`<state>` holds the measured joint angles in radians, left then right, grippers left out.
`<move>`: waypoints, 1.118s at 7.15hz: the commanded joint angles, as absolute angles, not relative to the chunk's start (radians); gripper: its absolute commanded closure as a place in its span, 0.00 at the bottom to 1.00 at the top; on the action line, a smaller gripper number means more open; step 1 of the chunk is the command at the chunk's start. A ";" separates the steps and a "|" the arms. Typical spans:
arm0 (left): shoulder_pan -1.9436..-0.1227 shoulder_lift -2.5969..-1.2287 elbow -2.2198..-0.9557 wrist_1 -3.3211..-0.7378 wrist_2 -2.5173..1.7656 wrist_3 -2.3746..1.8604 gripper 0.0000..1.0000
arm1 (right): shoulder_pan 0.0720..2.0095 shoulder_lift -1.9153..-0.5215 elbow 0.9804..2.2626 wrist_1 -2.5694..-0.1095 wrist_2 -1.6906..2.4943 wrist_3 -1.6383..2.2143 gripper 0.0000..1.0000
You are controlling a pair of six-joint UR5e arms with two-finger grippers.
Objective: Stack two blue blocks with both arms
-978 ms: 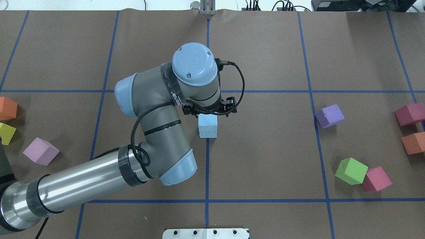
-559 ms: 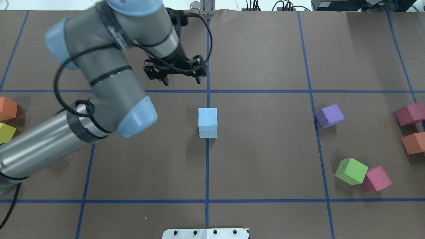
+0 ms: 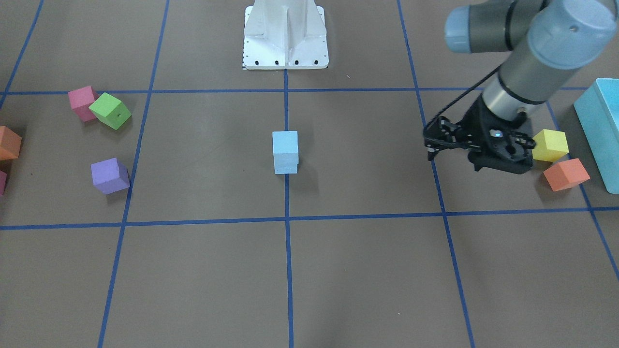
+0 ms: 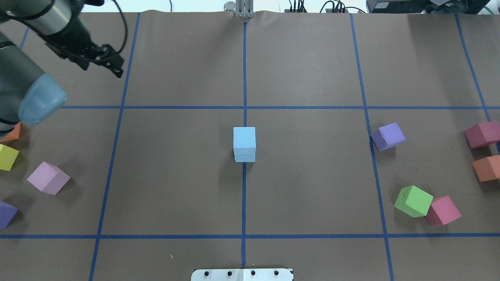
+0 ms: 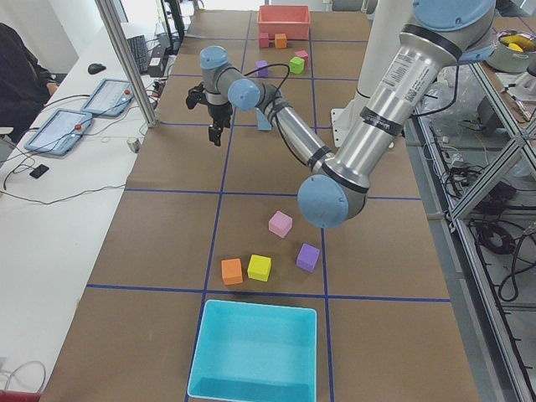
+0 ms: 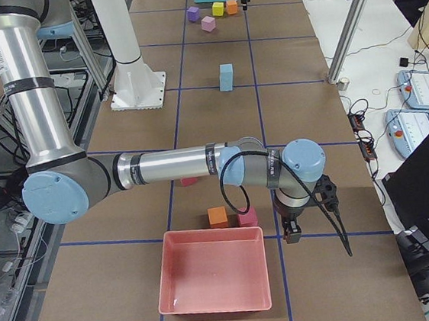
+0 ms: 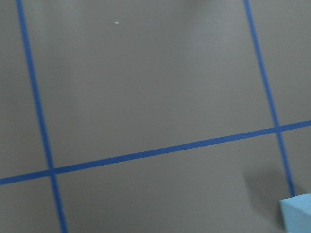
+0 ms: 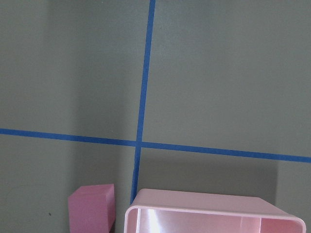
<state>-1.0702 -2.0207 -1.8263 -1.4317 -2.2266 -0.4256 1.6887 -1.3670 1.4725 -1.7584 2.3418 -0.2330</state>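
Observation:
Two pale blue blocks stand stacked one on the other at the table's centre, on the blue tape line; the stack also shows in the front view and the right side view. My left gripper is open and empty, raised at the far left of the table, well away from the stack; the front view shows it beside a yellow cube. My right gripper shows only in the right side view, near a pink tray. It is open.
Purple, green, pink, red and orange cubes lie on the right. Lilac and yellow cubes lie on the left. A teal bin stands past the left end.
My left gripper has lifted off the top blue block and swung away to the table's far left, still open. The stack has stayed in place.

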 commanded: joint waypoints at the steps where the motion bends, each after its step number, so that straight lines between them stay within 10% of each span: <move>1: -1.173 -1.791 -1.841 -1.548 -2.230 -0.188 0.02 | 1.689 -1.384 1.491 -1.758 2.339 -0.238 0.00; 8: -1.440 -1.692 -1.615 -1.709 -2.414 -0.094 0.02 | 1.686 -1.399 1.535 -1.758 2.338 -0.235 0.00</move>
<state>-1.3923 -1.6860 -1.6447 -1.7142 -2.3901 -0.1009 1.6881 -1.3980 1.5306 -1.7579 2.3378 -0.2350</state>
